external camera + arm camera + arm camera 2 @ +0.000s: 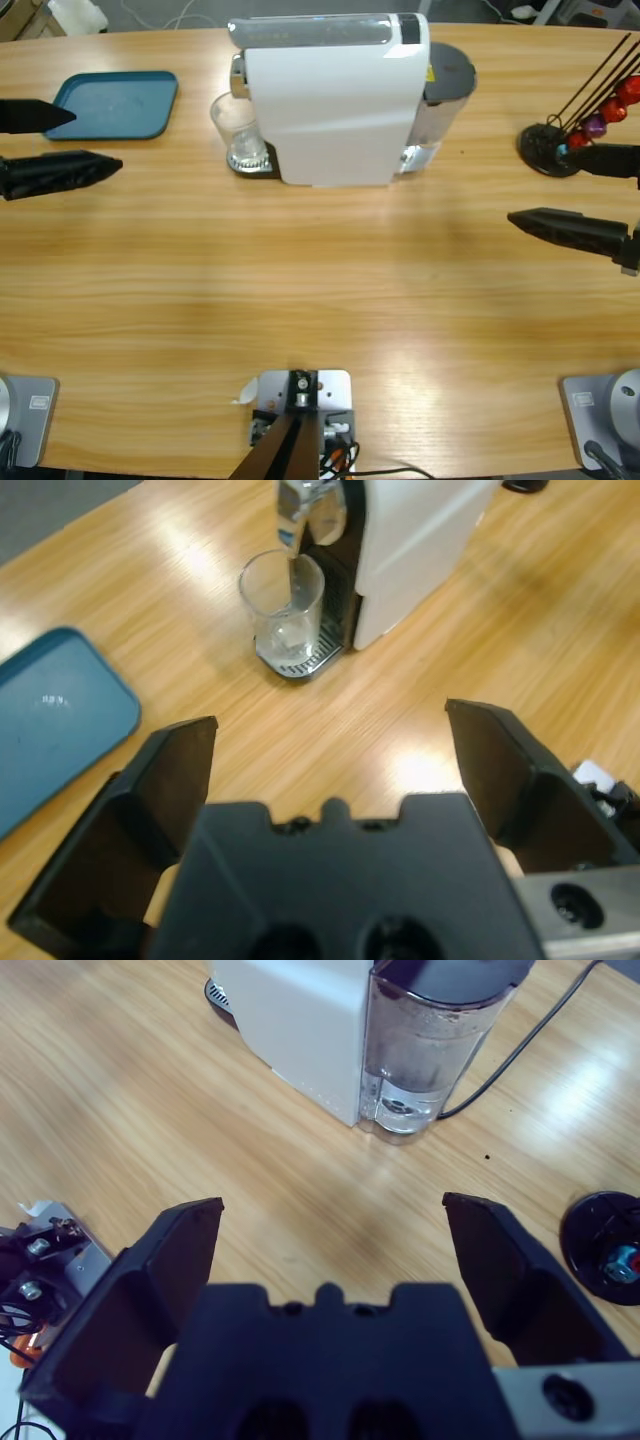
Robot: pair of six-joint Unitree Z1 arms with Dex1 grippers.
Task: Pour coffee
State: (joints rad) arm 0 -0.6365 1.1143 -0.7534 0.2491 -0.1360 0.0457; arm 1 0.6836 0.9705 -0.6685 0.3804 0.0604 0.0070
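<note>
A white coffee machine (330,100) stands at the back middle of the table, also seen in the left wrist view (420,540) and the right wrist view (300,1020). A clear glass (240,130) (285,605) sits on its drip tray (300,665) under the spout, with no dark liquid showing in it. My left gripper (97,141) (330,725) hovers open at the table's left edge, well short of the glass. My right gripper (537,185) (330,1205) is open at the right edge, facing the machine's water tank (430,1050).
A blue tray (115,105) (50,720) lies at the back left, beside the left gripper. A black capsule rack (555,145) (605,1250) holding coloured capsules stands at the back right, close to the right gripper. A black cable runs behind the tank.
</note>
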